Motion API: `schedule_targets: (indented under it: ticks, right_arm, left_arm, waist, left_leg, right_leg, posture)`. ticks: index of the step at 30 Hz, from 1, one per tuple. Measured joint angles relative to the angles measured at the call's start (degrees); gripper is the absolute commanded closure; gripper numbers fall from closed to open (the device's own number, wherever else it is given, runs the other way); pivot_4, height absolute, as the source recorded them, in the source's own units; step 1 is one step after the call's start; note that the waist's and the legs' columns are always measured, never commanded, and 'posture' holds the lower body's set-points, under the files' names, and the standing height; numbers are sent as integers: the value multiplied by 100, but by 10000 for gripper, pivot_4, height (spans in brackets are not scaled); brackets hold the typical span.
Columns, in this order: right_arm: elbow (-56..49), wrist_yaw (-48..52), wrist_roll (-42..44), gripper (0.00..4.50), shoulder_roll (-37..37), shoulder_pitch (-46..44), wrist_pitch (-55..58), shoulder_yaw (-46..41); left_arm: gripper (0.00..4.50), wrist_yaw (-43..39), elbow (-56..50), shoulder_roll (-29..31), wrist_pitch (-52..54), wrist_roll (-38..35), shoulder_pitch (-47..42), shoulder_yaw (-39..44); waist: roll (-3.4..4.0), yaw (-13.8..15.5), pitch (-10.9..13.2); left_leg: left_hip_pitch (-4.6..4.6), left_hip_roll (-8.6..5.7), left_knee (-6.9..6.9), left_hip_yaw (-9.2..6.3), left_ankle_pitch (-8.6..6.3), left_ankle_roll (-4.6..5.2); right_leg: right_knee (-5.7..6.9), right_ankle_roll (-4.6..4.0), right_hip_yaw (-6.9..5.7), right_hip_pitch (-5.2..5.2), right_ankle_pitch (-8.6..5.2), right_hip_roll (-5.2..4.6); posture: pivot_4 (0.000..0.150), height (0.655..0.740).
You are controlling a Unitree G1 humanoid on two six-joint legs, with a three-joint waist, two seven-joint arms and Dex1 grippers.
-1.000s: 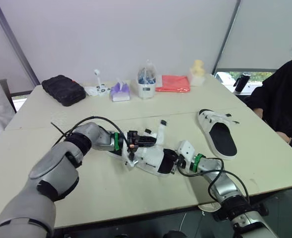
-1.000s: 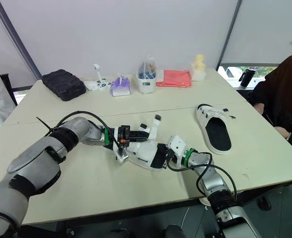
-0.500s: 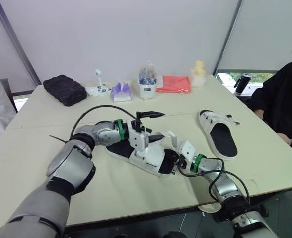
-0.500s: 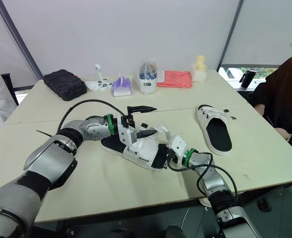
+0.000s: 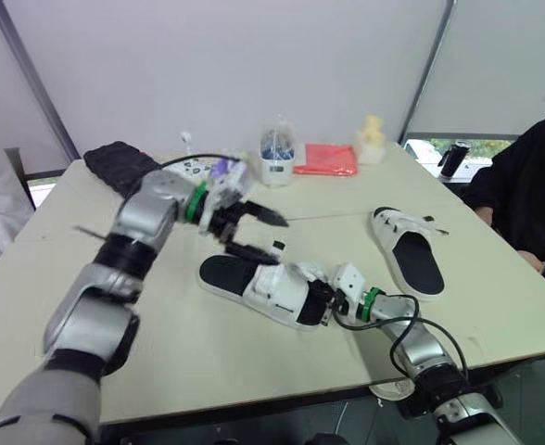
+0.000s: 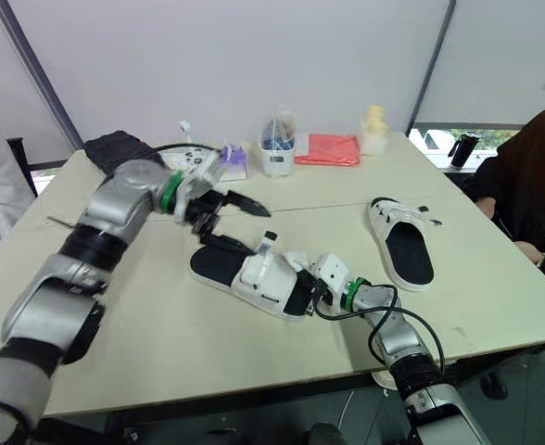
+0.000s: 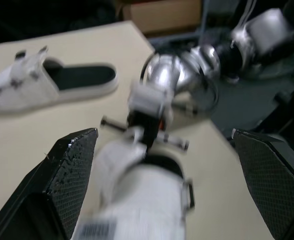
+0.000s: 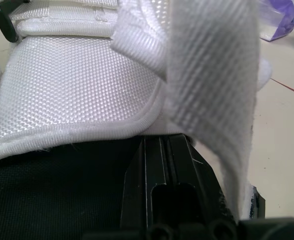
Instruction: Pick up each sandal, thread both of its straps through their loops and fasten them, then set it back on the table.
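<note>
A white sandal with a black footbed lies flat on the table, a loose strap sticking up from it. My left gripper hovers open above its heel end, holding nothing; its fingers stand wide apart over the white upper. My right gripper is at the sandal's near end, its shut fingers resting on the black footbed under the white upper. The second sandal lies flat to the right.
Along the table's far side stand a black pouch, a clear bag, a red cloth, a yellow object and a black cup. A person in dark clothing sits at the right edge.
My left gripper has opened, let go of the sandal's strap and lifted up and back to the left. The sandal has stayed flat on the table. The right gripper has stayed put.
</note>
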Motion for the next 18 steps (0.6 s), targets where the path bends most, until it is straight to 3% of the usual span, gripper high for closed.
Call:
schedule_targets:
  ticks: [4, 10, 15, 18]
  right_arm:
    - [-3, 52, 1, 45000, 37, -42, -14, 50]
    - [-4, 35, 2, 45000, 47, -46, -17, 56]
    - [-35, -18, 2, 45000, 80, -6, -17, 54]
    - [-95, -76, 5, 45000, 94, 54, -16, 55]
  left_arm:
    - [266, -30, 1239, -541, 1, 323, -760, 46]
    - [266, -37, 2836, -1236, -733, 1292, -948, -131]
    - [266, 299, 3375, -1721, -835, 1750, -997, -96]
    - [266, -10, 3457, -1760, -905, 1952, -1007, -32]
  waist:
    - [13, -61, -7]
    - [8, -92, -4]
    - [7, -104, -3]
    - [7, -111, -3]
  left_leg:
    - [-4, 1, -21, 6, 0, 0]
    - [-14, -1, -17, 5, 0, 0]
    - [-14, -1, -20, 4, -1, 0]
    - [-13, -1, -20, 5, -1, -1]
  right_leg:
    - [4, -19, 7, -19, 11, 0]
    - [0, -19, 7, -22, 10, -2]
    - [-1, -12, 7, -22, 6, -3]
    - [0, -12, 6, -22, 6, -3]
  posture:
    - [1500, 7400]
    - [1500, 7400]
    - [1500, 7400]
    - [1500, 7400]
